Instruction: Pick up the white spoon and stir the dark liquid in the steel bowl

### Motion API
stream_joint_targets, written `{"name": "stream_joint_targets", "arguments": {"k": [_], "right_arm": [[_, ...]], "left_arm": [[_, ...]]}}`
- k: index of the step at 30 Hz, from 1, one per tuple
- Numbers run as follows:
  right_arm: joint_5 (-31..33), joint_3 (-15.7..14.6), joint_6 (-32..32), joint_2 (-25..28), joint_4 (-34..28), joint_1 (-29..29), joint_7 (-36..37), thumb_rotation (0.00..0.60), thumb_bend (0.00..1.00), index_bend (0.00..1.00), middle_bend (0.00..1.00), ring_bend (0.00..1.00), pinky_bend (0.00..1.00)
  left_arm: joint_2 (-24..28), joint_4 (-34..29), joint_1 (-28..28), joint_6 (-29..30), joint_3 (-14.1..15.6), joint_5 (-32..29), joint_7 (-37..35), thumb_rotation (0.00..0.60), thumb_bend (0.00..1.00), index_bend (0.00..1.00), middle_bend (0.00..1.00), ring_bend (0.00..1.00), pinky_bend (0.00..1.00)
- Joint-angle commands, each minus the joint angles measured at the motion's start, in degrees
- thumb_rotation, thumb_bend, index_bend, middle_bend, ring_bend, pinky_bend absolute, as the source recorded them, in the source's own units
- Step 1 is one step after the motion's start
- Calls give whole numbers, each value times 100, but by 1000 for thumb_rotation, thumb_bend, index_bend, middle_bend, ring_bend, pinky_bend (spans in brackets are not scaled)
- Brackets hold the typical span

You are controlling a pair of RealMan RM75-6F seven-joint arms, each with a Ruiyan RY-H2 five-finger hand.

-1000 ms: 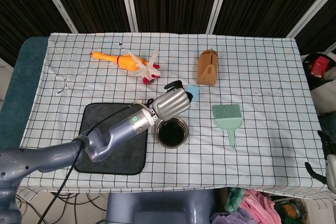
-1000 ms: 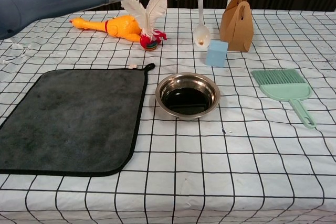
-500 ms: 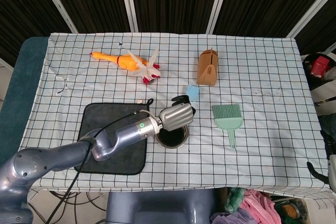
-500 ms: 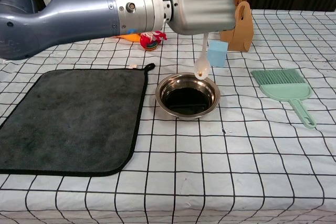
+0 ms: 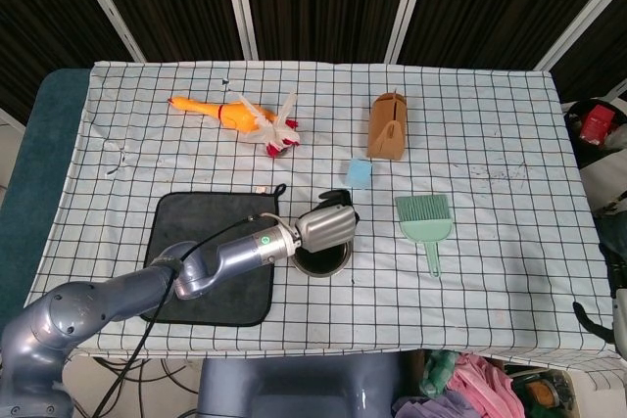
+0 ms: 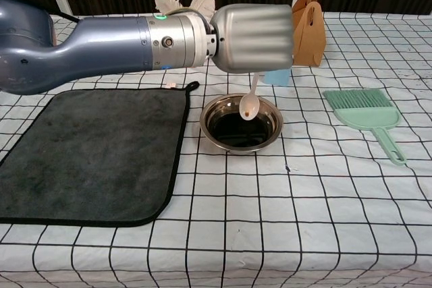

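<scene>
Chest view has the left hand [image 6: 253, 38] hanging right over the steel bowl [image 6: 241, 124], holding the white spoon [image 6: 249, 104] so it dangles bowl-end down. The spoon tip sits just above the dark liquid [image 6: 237, 129], toward the far right part of the bowl, and I can't tell whether it actually touches the surface. The fingers themselves are hidden behind the back of the hand, but the spoon handle runs up into it, so the grip is on the spoon.

From the head view the same left hand [image 5: 326, 225] covers most of the bowl [image 5: 328, 261], with only the near rim peeking out. The arm comes in from the near left, crossing over the dark grey mat [image 5: 186, 232] that lies just left of the bowl.

Other stuff on the checked tablecloth [image 6: 270, 234]: a green dustpan brush [image 6: 368, 116] off to the right of the bowl, a small blue block [image 5: 360, 172] just beyond the bowl, a brown paper bag [image 6: 309, 18] further back, and a rubber chicken toy [image 5: 235, 115] with white feathers at the far left.

The right hand only shows as a dark bit at the near right edge of the head view, too small to tell how it is set.
</scene>
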Motion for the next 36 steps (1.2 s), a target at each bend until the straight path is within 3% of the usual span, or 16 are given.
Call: {"name": "stream_joint_targets", "arguments": {"k": [1, 9, 19, 27, 36], "right_arm": [[-3, -5, -7, -1, -2, 0, 12, 600, 219, 0, 107, 224, 288], [24, 6, -27, -9, 33, -1, 52, 600, 219, 0, 107, 224, 288], [59, 20, -47, -7, 68, -7, 112, 600, 219, 0, 107, 224, 288], [102, 42, -46, 1, 93, -24, 171, 600, 220, 0, 107, 224, 288], [123, 63, -22, 9, 89, -45, 230, 600, 219, 0, 107, 224, 288]], "left_arm": [[-73, 118, 9, 94, 91, 114, -87, 600, 524, 695, 825, 815, 777], [-237, 472, 37, 112, 187, 206, -236, 600, 524, 697, 826, 815, 777], [-481, 697, -18, 161, 73, 175, -327, 600, 525, 699, 826, 815, 780], [-578, 677, -73, 215, -10, 164, -363, 600, 525, 701, 827, 815, 783], [-426, 362, -161, 241, 163, 415, -407, 600, 525, 705, 827, 814, 783]]}}
